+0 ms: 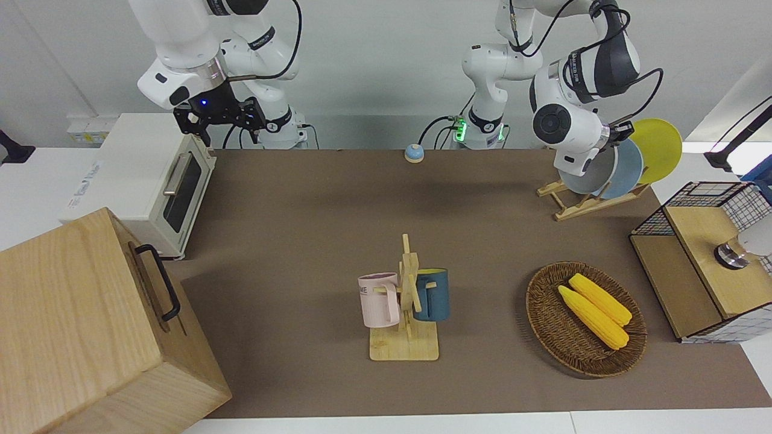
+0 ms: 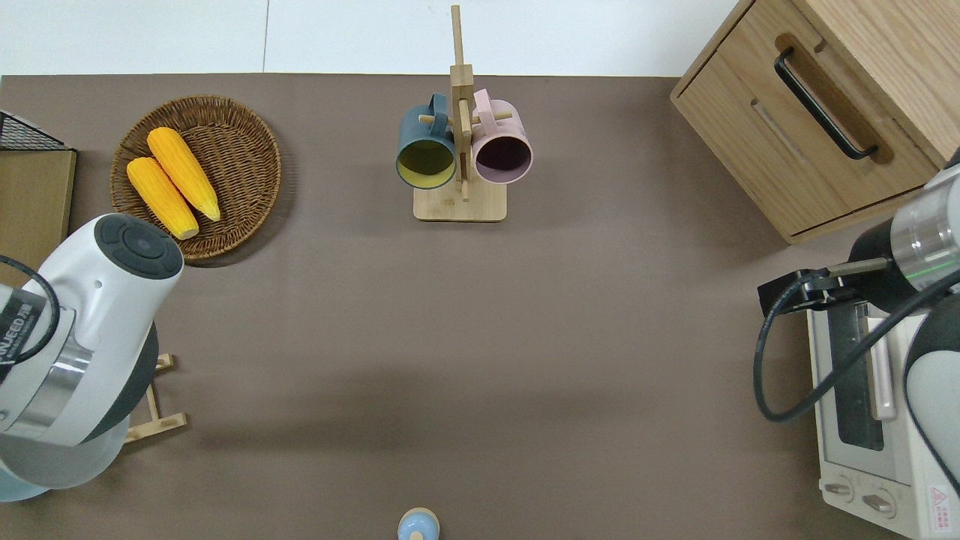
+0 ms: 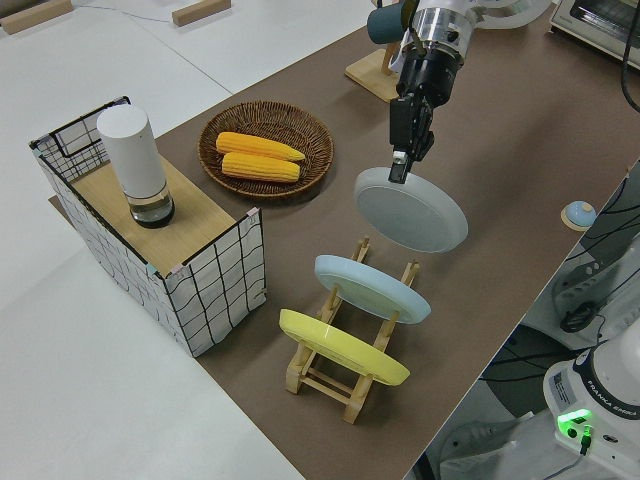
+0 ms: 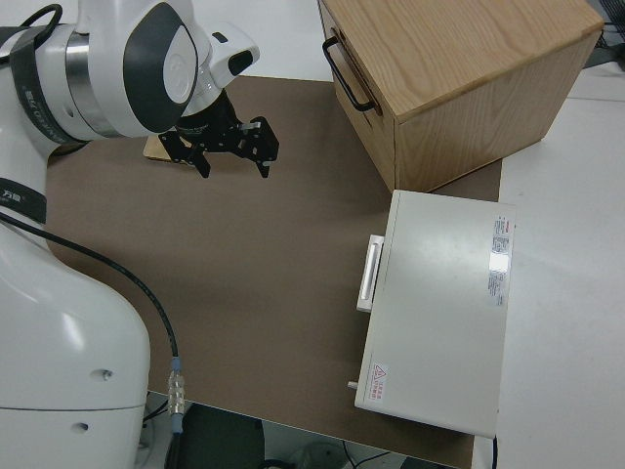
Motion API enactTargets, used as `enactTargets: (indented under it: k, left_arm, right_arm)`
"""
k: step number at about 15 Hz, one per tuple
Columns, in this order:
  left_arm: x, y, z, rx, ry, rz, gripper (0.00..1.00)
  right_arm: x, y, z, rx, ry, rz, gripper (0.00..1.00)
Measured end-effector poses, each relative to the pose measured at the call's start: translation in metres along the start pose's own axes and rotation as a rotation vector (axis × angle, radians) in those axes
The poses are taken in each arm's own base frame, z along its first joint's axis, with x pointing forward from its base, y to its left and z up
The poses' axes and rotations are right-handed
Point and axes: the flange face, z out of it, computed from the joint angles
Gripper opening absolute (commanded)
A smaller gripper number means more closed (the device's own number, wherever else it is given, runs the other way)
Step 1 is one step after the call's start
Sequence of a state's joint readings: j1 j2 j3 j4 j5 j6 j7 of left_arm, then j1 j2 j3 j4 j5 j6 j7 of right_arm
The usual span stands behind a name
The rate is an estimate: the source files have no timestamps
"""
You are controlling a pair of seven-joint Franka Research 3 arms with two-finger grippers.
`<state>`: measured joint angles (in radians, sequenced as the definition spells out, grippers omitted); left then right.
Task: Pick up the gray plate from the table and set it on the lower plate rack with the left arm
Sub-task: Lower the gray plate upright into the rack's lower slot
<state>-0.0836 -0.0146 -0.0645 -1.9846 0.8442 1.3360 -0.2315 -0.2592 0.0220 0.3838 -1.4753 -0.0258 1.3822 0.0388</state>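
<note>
The left gripper (image 3: 401, 165) pinches the rim of the gray plate (image 3: 412, 209) and holds it tilted in the air over the lower plate rack (image 3: 348, 371), at the rack's open end. A blue plate (image 3: 371, 288) and a yellow plate (image 3: 343, 347) stand in the rack, toward 7 o'clock from the gray plate in the left side view. The right arm is parked, and its gripper (image 4: 232, 148) has its fingers spread wide.

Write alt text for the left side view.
The left arm's black hand holds a round pale gray plate by its rim, tilted above a light-wood plate rack already carrying a sky-blue plate and a yellow plate.
</note>
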Motion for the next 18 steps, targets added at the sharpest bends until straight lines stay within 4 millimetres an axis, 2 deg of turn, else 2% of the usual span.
enactTargets:
  k: [5, 11, 14, 15, 16, 17, 18]
  left_arm:
    - [0.005, 0.016, 0.015, 0.019, -0.025, -0.018, 0.0]
    - [0.027, 0.051, 0.036, 0.01, -0.028, -0.006, 0.0]
    - [0.033, 0.052, 0.046, -0.037, -0.036, -0.007, 0.0]
    - [0.033, 0.051, 0.048, -0.046, -0.038, -0.01, 0.09]
    - [0.034, 0.05, 0.049, -0.054, -0.037, -0.011, 0.23]
    - [0.034, 0.051, 0.049, -0.063, -0.036, -0.011, 0.46]
    - [0.035, 0.051, 0.05, -0.07, -0.038, -0.012, 0.62]
  right_arm:
    - [0.0, 0.0, 0.0, 0.0, 0.0, 0.0, 0.983]
    - [0.0, 0.0, 0.0, 0.0, 0.0, 0.0, 0.983]
    - [0.0, 0.0, 0.0, 0.0, 0.0, 0.0, 0.983]
    - [0.0, 0.0, 0.0, 0.0, 0.0, 0.0, 0.983]
    - [0.0, 0.0, 0.0, 0.0, 0.0, 0.0, 0.983]
    - [0.0, 0.0, 0.0, 0.0, 0.0, 0.0, 0.983]
    - [0.0, 0.0, 0.0, 0.0, 0.0, 0.0, 0.983]
